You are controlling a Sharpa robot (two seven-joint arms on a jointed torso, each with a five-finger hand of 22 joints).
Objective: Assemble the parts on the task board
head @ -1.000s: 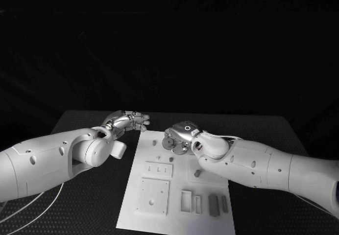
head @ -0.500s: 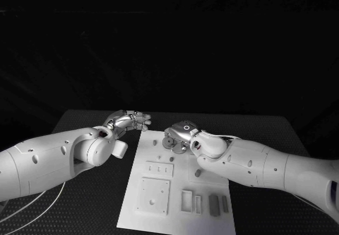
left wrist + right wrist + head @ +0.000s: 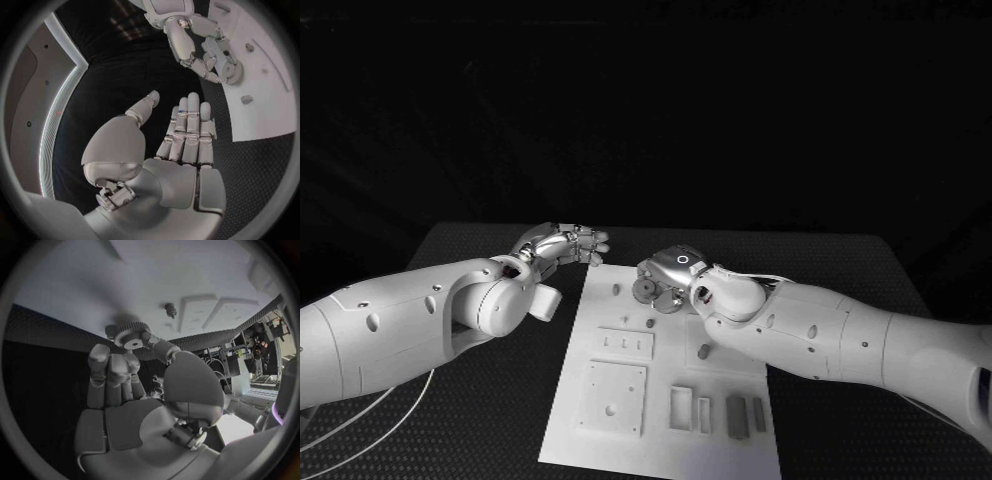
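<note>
The white task board [image 3: 661, 452] lies in the middle of the black table. My right hand [image 3: 671, 278] hovers over the board's far end and pinches a small grey gear [image 3: 648, 291] between thumb and fingers. In the right wrist view the gear [image 3: 130, 338] sits at the fingertips just above the board [image 3: 125, 280], near a short upright peg [image 3: 169, 308]. My left hand [image 3: 570, 243] hangs off the board's far left corner, fingers straight and close together, holding nothing. The left wrist view shows this hand [image 3: 184, 135] flat beside the board edge [image 3: 269, 100], facing the right hand [image 3: 209, 50].
On the board stand a few small pegs [image 3: 651, 322] [image 3: 704, 352], a slotted block [image 3: 625, 345], a square plate [image 3: 615, 398] and several grey rectangular pieces [image 3: 736, 416] at the near end. White cables [image 3: 358, 415] lie on the table under my left arm.
The left hand has stayed in place. The right hand keeps the gear in almost the same place.
</note>
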